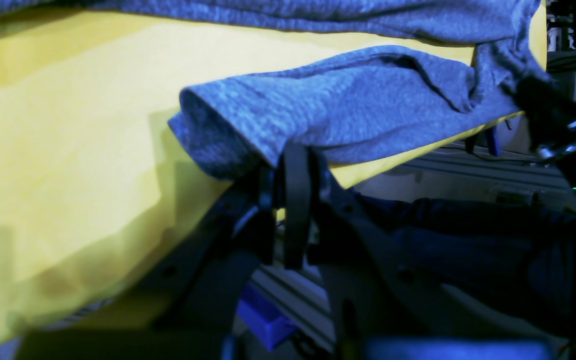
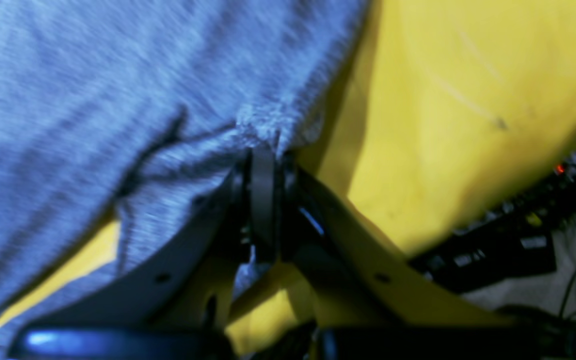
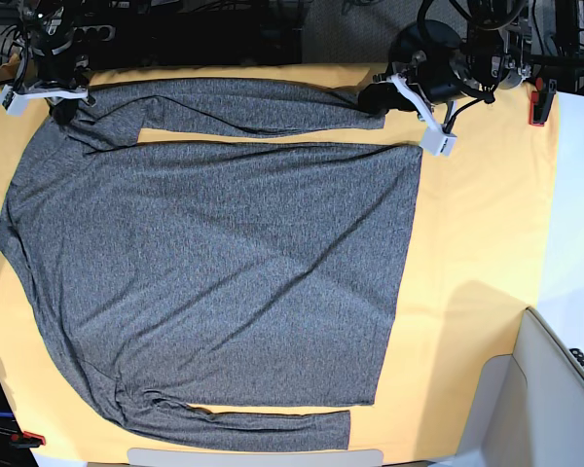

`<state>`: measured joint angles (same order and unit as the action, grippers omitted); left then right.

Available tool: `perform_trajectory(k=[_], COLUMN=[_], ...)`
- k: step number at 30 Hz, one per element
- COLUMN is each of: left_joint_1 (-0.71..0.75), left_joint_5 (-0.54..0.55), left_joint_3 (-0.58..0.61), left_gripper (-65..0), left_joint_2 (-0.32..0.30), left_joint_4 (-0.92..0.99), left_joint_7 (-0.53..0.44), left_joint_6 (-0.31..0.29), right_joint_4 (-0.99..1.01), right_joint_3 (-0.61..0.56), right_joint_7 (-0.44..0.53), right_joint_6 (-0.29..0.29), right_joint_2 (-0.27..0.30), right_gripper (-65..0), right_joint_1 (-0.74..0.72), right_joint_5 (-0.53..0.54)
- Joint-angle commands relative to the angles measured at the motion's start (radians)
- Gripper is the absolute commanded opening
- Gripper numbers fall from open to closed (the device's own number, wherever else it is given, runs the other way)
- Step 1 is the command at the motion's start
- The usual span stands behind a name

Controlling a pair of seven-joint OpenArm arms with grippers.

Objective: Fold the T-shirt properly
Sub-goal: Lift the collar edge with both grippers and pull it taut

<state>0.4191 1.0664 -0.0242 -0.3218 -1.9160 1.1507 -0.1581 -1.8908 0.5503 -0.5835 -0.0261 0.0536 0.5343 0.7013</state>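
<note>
From my left gripper's [image 1: 295, 160] camera, the jaws are shut tight on the sleeve cuff [image 1: 228, 135].

From my right gripper's [image 2: 264, 155] camera, the jaws are pinched shut on the shirt's [image 2: 118, 100] edge.

From the base camera, the shirt's body lies flat on the yellow cloth [image 3: 477, 243], with its far sleeve held up by both grippers. I think I'm starting the sleeve fold; next I lift it over the body.

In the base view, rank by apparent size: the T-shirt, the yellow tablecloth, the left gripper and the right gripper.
1. yellow tablecloth, extends past the shirt on all sides
2. T-shirt, covers most of the cloth
3. left gripper and right gripper: both small and look alike at the sleeve ends, so unranked.
</note>
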Motion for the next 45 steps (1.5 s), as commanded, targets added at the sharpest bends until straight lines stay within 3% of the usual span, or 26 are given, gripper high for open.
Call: perform_trajectory(k=[1,21,29,36,38,42,45], left_joint_1=[-0.027,-0.3,-0.36,-0.362,-0.362,-0.362,-0.362], left_joint_5=[0.025,0.027,0.025,0.018,0.016,0.016,0.015], left_joint_3=[-0.004,-0.006,-0.004,-0.004,-0.004,-0.004,-0.007], left_gripper=[-64.7,-64.7,-64.7,-64.4,-62.5,-50.9,-44.8], left_joint_2=[-0.007,0.002,-0.001,-0.006,-0.006,-0.007,-0.007], left_joint_4=[-0.023,-0.01,0.072,0.114,0.114,0.114,0.114], left_joint_7=[-0.018,0.035,0.036,0.036,0.036,0.036,0.036], left_joint_6=[-0.004,-0.004,-0.004,-0.004,-0.004,-0.002,-0.002], right_joint_4=[-0.028,-0.062,0.015,0.093,0.116,0.162,0.185], right_joint_3=[0.006,-0.012,-0.095,-0.105,-0.103,-0.105,-0.106], right_joint_7=[0.023,0.021,0.023,0.026,0.024,0.023,0.023], right_joint_6=[-0.008,-0.004,-0.001,-0.001,-0.001,0.001,0.001], right_joint_2=[0.009,0.015,0.007,0.005,0.01,0.015,0.015], right_gripper=[-65.0,-65.0,-65.0,-65.0,-65.0,-63.4,-53.0], right_joint_1=[-0.004,-0.268,-0.345,-0.351,-0.351,-0.359,-0.363], right_joint_5=[-0.001,-0.006,-0.16,-0.179,-0.179,-0.179,-0.179])
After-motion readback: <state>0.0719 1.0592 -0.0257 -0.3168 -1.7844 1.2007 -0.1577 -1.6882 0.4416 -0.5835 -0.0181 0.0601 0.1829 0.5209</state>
